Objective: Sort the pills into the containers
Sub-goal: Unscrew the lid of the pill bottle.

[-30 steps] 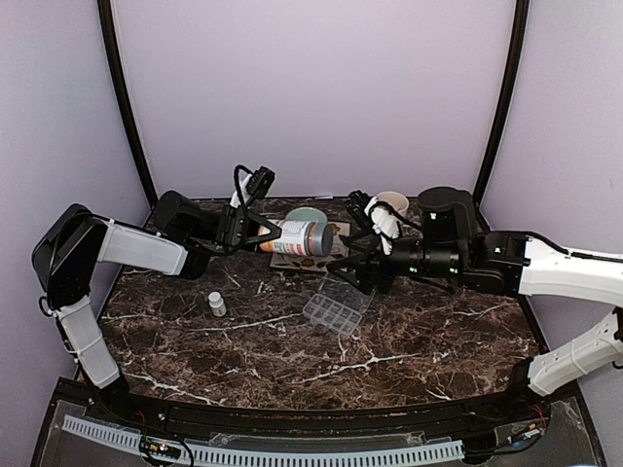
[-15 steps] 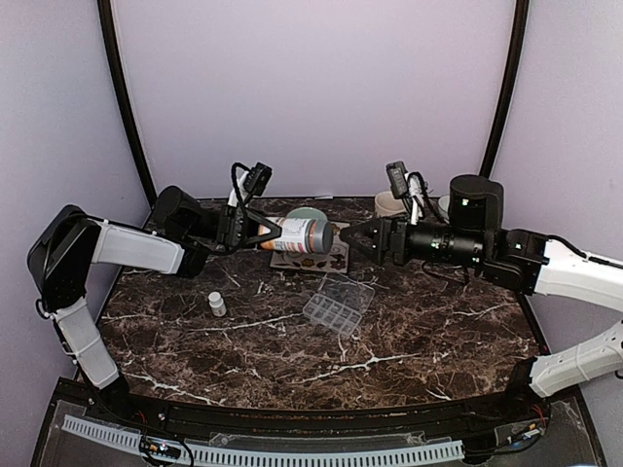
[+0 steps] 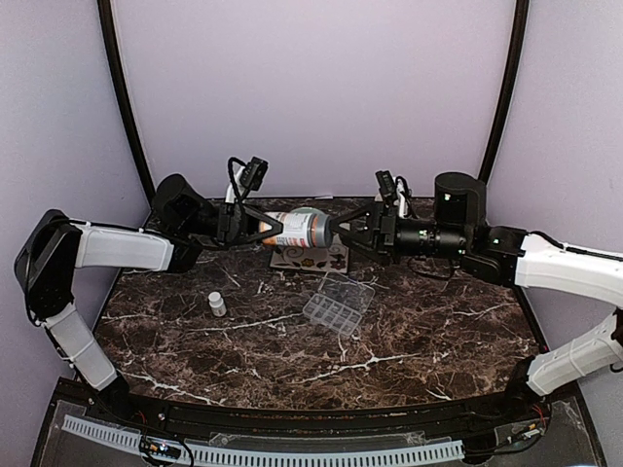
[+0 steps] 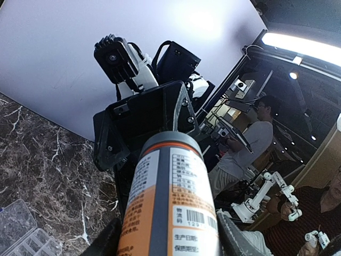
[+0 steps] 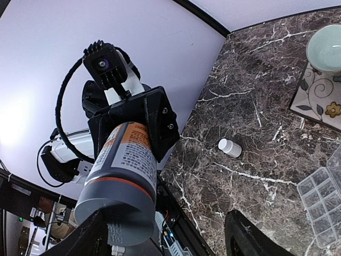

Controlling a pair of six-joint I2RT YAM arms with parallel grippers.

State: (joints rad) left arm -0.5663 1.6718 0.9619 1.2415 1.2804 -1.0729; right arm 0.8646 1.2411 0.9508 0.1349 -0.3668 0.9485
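My left pincer [image 3: 263,230] clamps the orange bottle [image 3: 300,231] level above the worktop [image 3: 438,331]. My right pincer [image 3: 343,231] stands wide just short of its grey cap [image 5: 118,205], plain from the right wrist and from above. Overhead, the pill box [image 3: 338,304] lies beneath, the contents of its compartments [image 3: 329,314] too small to tell.

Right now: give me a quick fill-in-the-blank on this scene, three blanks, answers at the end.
1. The left gripper is shut on the orange bottle, whose cap is ___ in colour.
2. The right gripper has its jaws ___ just short of that cap.
3. In the top view, the tiny white bottle sits on the table to the ___ of the pill box.
Missing words: grey; open; left.
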